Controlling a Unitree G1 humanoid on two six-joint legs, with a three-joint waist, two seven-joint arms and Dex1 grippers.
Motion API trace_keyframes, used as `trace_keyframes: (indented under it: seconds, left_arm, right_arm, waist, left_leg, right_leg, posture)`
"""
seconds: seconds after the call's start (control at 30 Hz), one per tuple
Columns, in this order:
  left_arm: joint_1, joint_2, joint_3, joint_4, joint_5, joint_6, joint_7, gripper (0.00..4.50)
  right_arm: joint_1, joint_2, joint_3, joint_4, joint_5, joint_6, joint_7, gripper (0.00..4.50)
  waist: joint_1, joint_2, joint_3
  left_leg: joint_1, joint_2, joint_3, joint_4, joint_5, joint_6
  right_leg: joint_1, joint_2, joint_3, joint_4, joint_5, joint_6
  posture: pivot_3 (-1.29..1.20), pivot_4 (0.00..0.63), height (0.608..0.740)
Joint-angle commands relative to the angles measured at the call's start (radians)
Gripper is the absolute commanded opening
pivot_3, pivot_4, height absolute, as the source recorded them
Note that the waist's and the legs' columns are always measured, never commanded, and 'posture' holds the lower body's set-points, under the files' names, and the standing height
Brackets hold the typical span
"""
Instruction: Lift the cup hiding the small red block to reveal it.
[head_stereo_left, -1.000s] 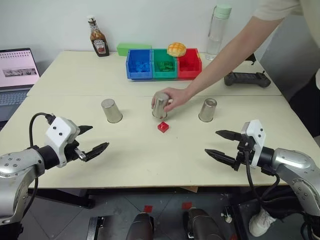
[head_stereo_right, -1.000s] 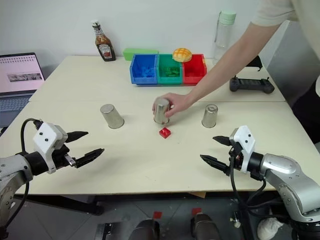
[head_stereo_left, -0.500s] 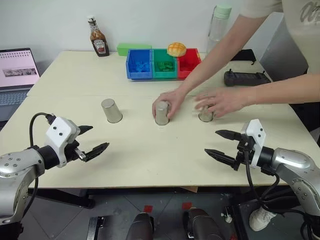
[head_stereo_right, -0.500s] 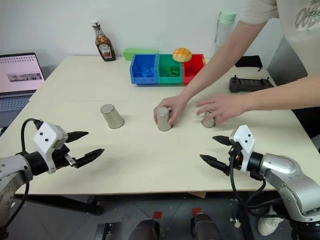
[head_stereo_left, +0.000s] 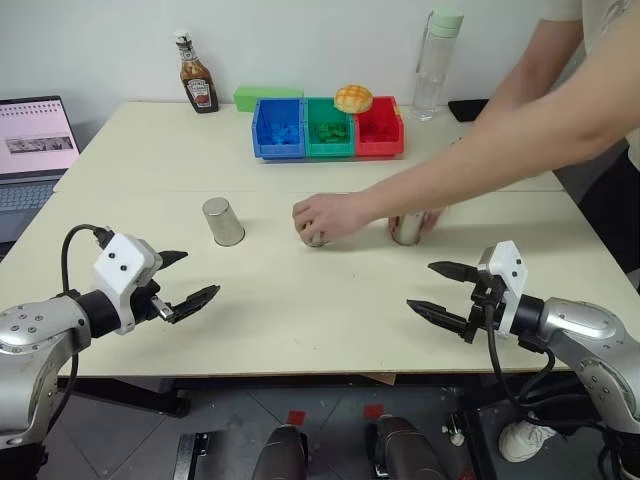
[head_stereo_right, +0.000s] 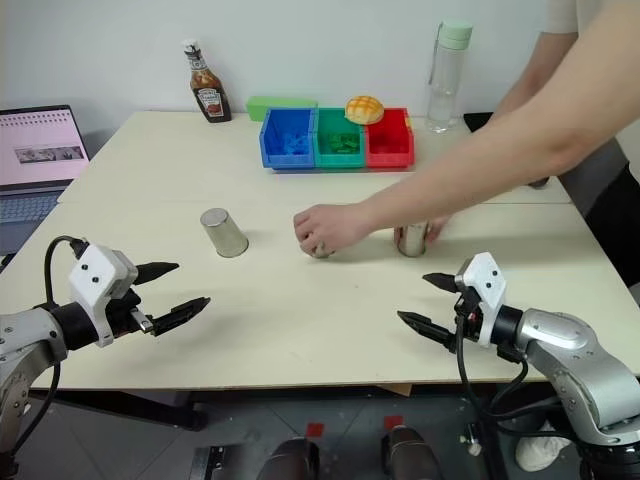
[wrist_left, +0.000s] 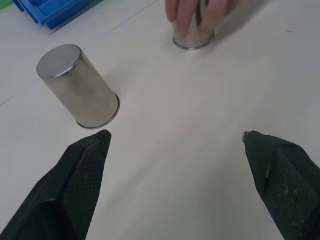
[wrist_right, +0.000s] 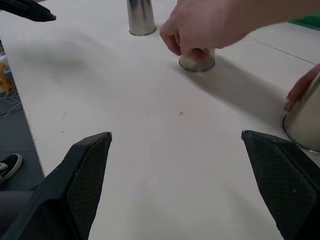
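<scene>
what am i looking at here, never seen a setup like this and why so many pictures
A two-armed robot faces a pale table. Two pictures come from cameras on its head; the other two sit on each wrist, looking along the black fingers. The left end effector and right end effector both hang open above the near edge, holding nothing. On the table stand three upside-down metal cups: the left cup stands alone, while a person's hands cover the middle cup and the right cup. Farther back are coloured bins, a ketchup bottle, a water bottle and a laptop.
</scene>
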Motion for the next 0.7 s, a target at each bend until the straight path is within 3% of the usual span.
trace_keyframes:
  seconds: [0.03, 0.27, 0.7]
  left_arm:
    - [-0.015, 0.016, -0.001, -0.008, 0.003, -0.018, -0.006, 4.5]
    - [-0.017, 0.015, -0.004, -0.014, -0.006, -0.014, -0.009, 4.5]
    - [-0.125, 0.013, -0.09, -0.159, -0.133, 0.137, -0.011, 4.5]
  right_arm:
    - [-0.006, 0.006, -0.006, -0.037, -0.001, -0.017, -0.01, 4.42]
    - [-0.03, 0.043, -0.017, -0.032, 0.025, 0.022, -0.063, 4.42]
    - [-0.244, 0.207, -0.001, 0.142, -0.092, 0.053, -0.316, 4.42]
  waist:
    - [0.0, 0.0, 0.0]
    - [0.0, 0.0, 0.0]
    - [-0.001, 0.0, 0.0]
  left_leg:
    - [0.0, 0.0, 0.0, 0.0, 0.0, 0.0]
    - [0.0, 0.0, 0.0, 0.0, 0.0, 0.0]
    - [0.0, 0.0, 0.0, 0.0, 0.0, 0.0]
  right_leg:
    - [0.0, 0.0, 0.0, 0.0, 0.0, 0.0]
    - [0.0, 0.0, 0.0, 0.0, 0.0, 0.0]
    - [0.0, 0.0, 0.0, 0.0, 0.0, 0.0]
  posture:
    - [0.0, 0.15, 0.74]
    - [0.0, 0.15, 0.74]
    - [0.0, 0.15, 0.74]
